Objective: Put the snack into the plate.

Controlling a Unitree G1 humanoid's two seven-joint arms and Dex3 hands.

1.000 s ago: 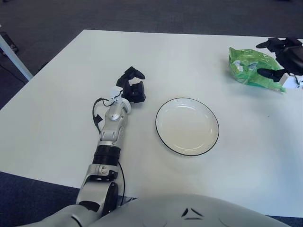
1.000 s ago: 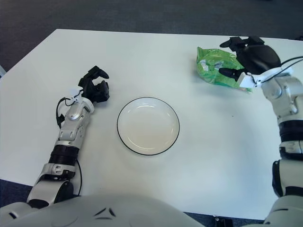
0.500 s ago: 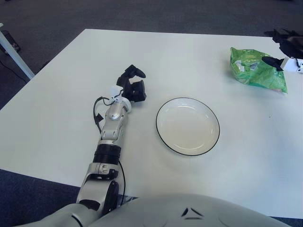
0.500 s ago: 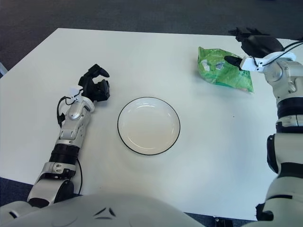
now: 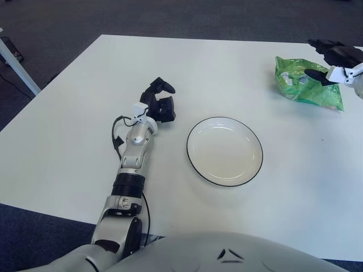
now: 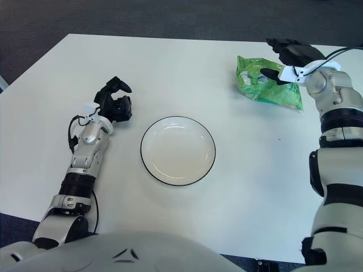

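The snack is a green crinkled bag (image 6: pixel 265 86) lying on the white table at the far right. The white plate with a thin black rim (image 6: pixel 177 151) sits in the middle of the table, empty, well to the left of the bag and nearer me. My right hand (image 6: pixel 279 58) hovers at the bag's far edge with fingers spread; its thumb reaches over the top of the bag and nothing is grasped. My left hand (image 5: pixel 160 105) rests on the table just left of the plate, fingers relaxed and empty.
The white table (image 5: pixel 68 130) reaches to dark carpet at the far and left sides. My left forearm (image 5: pixel 134 156) lies along the table to the left of the plate. A bare stretch of table separates the plate and the bag.
My right hand lifted off the bag's right side, swung up and away, then came back left over the bag's far edge. The bag, plate and left hand stayed put.
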